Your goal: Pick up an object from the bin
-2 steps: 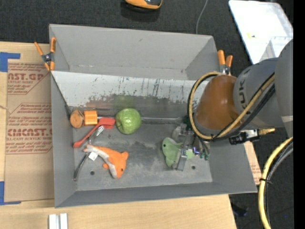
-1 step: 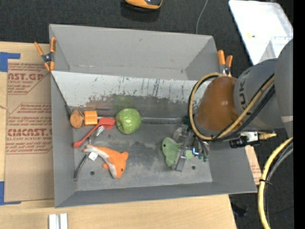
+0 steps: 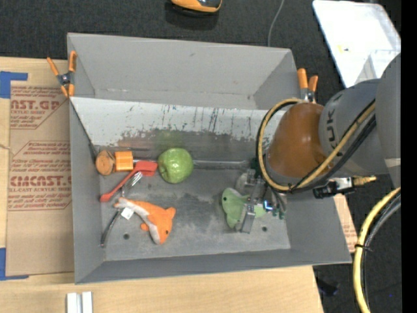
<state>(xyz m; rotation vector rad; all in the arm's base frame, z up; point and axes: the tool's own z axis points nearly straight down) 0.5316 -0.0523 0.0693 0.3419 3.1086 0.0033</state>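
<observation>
The gripper (image 3: 251, 212) sits low in the bin (image 3: 195, 77), with a soft pale-green thing (image 3: 230, 207) right against its side away from the arm; whether it is parted or closed cannot be told.

Lit softly and fairly evenly from above, leaving the grey bin (image 3: 189, 64) palest on its sloping back wall and a shade duller across its floor. Casts only faint, soft-edged shadows: a thin one under the green apple-like ball (image 3: 174, 165), another beside the orange toy fish (image 3: 156, 219), and a broader dim patch on the floor beneath the brown-orange wrist cover (image 3: 296, 142). Leaves a mild sheen on that cover and burns the paper sheets (image 3: 355, 34) at top right nearly white, against a very dark surface (image 3: 260, 12) beyond the bin's far side.
</observation>
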